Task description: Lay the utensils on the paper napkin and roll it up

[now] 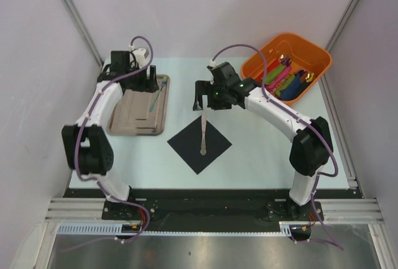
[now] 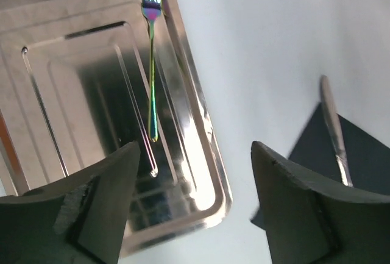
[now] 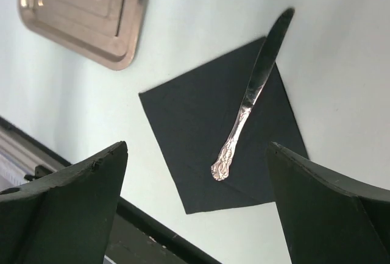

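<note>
Lying nearest the arm bases, at the middle of the pale table (image 1: 249, 157), is the black paper napkin (image 1: 199, 144), flat and turned so that one corner points toward the arms. A silver knife (image 1: 204, 133) rests lengthwise across it: the ornate handle sits on the paper near its centre, while the blade tip reaches past the far corner onto the bare table. The right gripper (image 3: 196, 148) hangs above the napkin's far corner with its fingers spread wide and nothing between them, clear of the knife. To the left, apart from the napkin, stands the steel tray (image 1: 134, 117). On the tray's right-hand part lies the fork (image 2: 151, 69), slim and iridescent green-purple, at a slant to the tray's long edge; in the left wrist view its handle end is the end closer to the fingers. The left gripper (image 2: 194, 151) is poised above the tray, fingers apart and empty, not touching the fork. Farthest away, at the table's far right corner, an orange bin (image 1: 308, 46) holds coloured rolls (image 1: 283, 82).
</note>
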Robot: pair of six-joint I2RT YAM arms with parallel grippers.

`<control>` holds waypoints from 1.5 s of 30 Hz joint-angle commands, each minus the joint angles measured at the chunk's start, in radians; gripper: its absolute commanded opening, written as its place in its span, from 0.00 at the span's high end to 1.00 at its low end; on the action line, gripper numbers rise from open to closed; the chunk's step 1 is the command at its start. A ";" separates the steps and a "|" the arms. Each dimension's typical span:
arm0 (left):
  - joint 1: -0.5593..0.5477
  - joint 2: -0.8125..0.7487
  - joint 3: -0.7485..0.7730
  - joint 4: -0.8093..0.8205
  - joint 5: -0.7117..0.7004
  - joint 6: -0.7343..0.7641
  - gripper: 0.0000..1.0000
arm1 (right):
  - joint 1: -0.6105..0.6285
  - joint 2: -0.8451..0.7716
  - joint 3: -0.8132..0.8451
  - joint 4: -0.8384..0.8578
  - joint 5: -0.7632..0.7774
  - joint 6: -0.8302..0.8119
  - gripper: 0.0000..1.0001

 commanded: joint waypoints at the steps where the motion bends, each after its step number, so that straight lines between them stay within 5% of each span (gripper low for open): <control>1: 0.007 0.205 0.251 -0.172 -0.011 0.173 0.28 | -0.042 -0.079 -0.040 0.039 -0.126 -0.125 0.00; 9: -0.003 0.497 0.512 -0.221 -0.064 0.212 0.55 | -0.105 -0.142 -0.139 0.078 -0.225 -0.171 0.00; 33: -0.052 0.789 0.684 -0.212 -0.144 0.239 0.64 | -0.153 -0.113 -0.160 0.085 -0.352 -0.156 0.00; 39: -0.056 0.822 0.727 -0.220 -0.139 0.227 0.76 | -0.166 -0.116 -0.162 0.081 -0.360 -0.150 0.00; 43: -0.058 0.838 0.771 -0.249 -0.150 0.235 0.98 | -0.177 -0.118 -0.160 0.079 -0.363 -0.150 0.00; 45: -0.058 0.829 0.791 -0.260 -0.147 0.238 1.00 | -0.183 -0.124 -0.157 0.079 -0.369 -0.150 0.00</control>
